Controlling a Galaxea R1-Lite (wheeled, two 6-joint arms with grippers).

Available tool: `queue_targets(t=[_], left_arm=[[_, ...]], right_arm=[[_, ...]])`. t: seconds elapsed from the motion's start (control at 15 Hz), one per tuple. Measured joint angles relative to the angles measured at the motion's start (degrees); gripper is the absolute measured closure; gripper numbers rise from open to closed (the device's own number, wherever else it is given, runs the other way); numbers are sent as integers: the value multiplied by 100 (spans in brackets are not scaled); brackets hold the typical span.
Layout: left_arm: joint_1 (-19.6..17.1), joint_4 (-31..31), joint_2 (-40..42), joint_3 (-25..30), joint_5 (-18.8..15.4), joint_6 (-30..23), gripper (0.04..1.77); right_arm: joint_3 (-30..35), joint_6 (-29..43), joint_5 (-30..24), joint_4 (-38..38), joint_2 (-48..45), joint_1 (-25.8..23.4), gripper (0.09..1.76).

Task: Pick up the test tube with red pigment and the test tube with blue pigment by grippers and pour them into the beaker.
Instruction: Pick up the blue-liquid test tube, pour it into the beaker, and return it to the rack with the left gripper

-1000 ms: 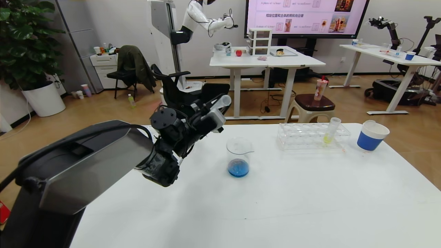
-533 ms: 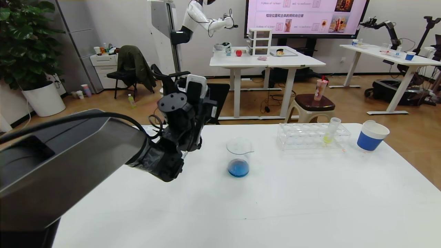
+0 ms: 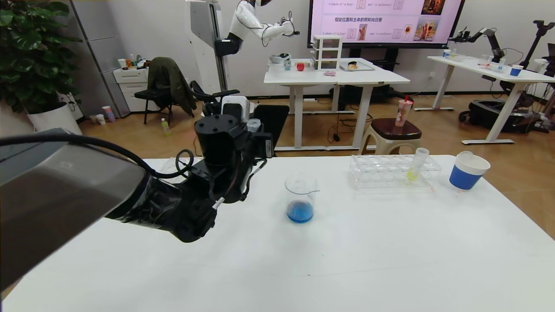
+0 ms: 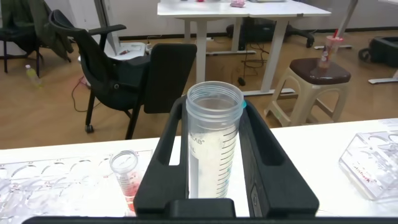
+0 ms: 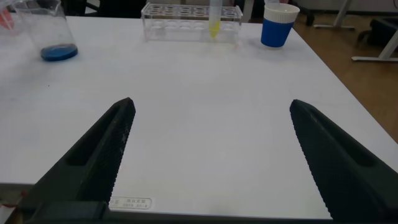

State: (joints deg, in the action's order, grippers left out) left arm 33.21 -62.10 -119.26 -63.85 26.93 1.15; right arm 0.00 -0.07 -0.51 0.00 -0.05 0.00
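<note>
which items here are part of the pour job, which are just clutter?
In play:
- beaker, blue liquid inside
- emptied tube held in left gripper
- red tube in near rack
- right gripper, open, idle

Clutter:
- yellow tube in far rack
- blue paper cup

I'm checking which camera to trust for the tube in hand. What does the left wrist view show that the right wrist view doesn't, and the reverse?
Only the left wrist view: the left gripper shut on an upright, emptied test tube, and the test tube with red pigment standing in a clear rack below it.

Only the right wrist view: the open right gripper, the beaker holding blue liquid, the yellow-liquid tube and the blue-and-white paper cup.

Both show the white table and part of the far tube rack.
</note>
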Motion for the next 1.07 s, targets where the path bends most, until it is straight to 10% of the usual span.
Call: queue_targets(t=[0.27, 0.87, 1.07], left_arm=[[-608, -22, 324, 250, -149, 15, 131], [-3847, -60, 611, 678, -1818, -199, 131], [-4334, -74, 297, 471, -1910, -315, 131]], right_arm=[[0, 0, 0, 0, 0, 0, 11], [0, 0, 0, 0, 0, 0, 11], [0, 0, 2, 0, 0, 0, 11]])
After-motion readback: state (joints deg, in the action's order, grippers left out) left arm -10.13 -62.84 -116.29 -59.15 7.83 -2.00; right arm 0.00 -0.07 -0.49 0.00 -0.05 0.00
